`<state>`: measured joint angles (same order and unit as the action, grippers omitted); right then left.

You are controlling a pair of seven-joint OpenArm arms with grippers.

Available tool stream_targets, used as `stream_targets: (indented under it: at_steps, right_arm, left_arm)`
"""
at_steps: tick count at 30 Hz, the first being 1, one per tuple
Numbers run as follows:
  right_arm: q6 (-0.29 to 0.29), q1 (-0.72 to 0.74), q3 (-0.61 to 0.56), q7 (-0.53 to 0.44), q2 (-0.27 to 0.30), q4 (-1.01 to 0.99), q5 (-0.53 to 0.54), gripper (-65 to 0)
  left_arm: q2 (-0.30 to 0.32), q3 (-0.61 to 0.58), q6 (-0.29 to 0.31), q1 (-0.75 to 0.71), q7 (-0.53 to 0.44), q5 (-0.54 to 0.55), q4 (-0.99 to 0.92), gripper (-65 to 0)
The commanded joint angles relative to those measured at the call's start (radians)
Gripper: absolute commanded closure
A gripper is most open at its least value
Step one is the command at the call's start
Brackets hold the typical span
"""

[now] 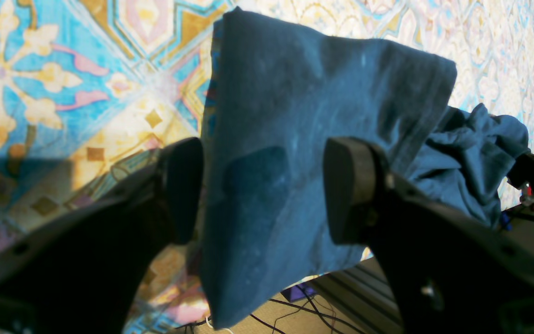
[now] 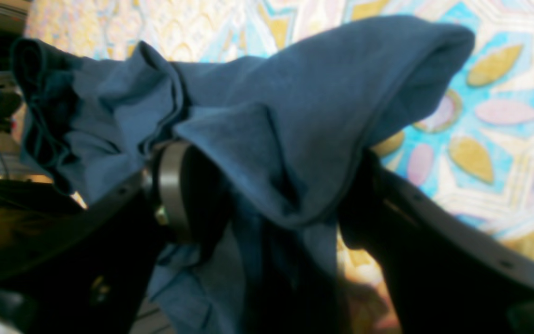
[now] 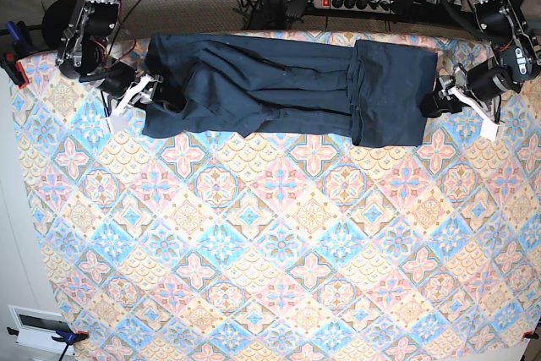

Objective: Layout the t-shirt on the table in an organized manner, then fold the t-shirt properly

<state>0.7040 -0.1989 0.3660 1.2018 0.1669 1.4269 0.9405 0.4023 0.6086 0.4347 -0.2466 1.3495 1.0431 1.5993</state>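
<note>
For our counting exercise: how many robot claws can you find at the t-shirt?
2: the right claw at the t-shirt's left end in the base view, and the left claw at its right end.

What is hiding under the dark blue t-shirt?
Under the plain dark navy cloth t-shirt lies the table covered in diamond-patterned pink, blue and cream cloth. The pattern shows all around the shirt; anything else beneath is covered and cannot be seen.

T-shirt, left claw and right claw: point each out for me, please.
t-shirt [image 3: 279, 90], base view, middle of the stretched cloth.
left claw [image 3: 433, 100], base view, at the shirt's edge.
right claw [image 3: 155, 90], base view, at the shirt's opposite end.
</note>
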Motion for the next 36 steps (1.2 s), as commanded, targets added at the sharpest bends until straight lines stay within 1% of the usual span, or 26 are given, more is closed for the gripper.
stream_targets:
  at_steps: [1,6,10,11,20,23,26,29,30,33,36]
  right_arm:
    - [-0.006,-0.006,-0.014,0.045,0.003,-0.008,-0.034,-40.4]
    - [-0.006,-0.035,-0.055,0.046,0.003,-0.002,-0.034,-40.3]
    - [-0.006,-0.060,-0.054,0.045,0.004,-0.002,-0.036,-40.1]
    - [-0.006,-0.067,-0.054,0.045,0.009,-0.004,-0.036,-39.2]
    - [-0.006,-0.084,-0.061,0.045,0.006,-0.004,-0.036,-26.8]
    - [-0.006,-0.081,-0.061,0.045,0.006,-0.002,-0.036,-19.6]
    - [-0.006,-0.081,-0.061,0.045,0.006,-0.002,-0.036,-8.7]
    - [-0.006,-0.081,-0.060,0.045,0.006,-0.002,-0.036,-0.8]
    - [-0.006,-0.081,-0.057,0.045,0.006,-0.002,-0.036,0.0]
    - [-0.006,-0.047,-0.052,0.043,0.006,-0.001,-0.036,-0.7]
    - [-0.006,-0.003,-0.037,0.016,0.006,-0.001,-0.036,-0.7]
  left_arm:
    - [0.022,0.007,0.003,0.006,-0.014,0.018,0.013,-39.7]
    - [0.022,0.007,0.003,0.006,-0.014,0.018,0.013,-39.7]
    - [0.022,0.007,0.003,0.006,-0.014,0.018,0.013,-39.7]
    - [0.022,0.007,0.003,0.006,-0.014,0.018,0.013,-39.7]
    - [0.020,0.007,0.003,0.008,-0.014,0.018,0.013,-39.7]
    - [0.020,0.007,0.003,0.010,-0.014,0.018,0.013,-39.7]
    - [0.020,0.007,0.003,0.010,-0.014,0.019,0.013,-39.7]
    - [0.020,0.009,0.003,0.010,-0.014,0.022,0.013,-39.7]
    - [0.020,0.009,0.003,0.010,-0.014,0.022,0.013,-39.7]
    - [0.020,0.009,0.003,0.010,-0.014,0.026,0.013,-39.7]
    - [0.020,0.010,0.003,0.010,-0.015,0.026,0.014,-39.7]
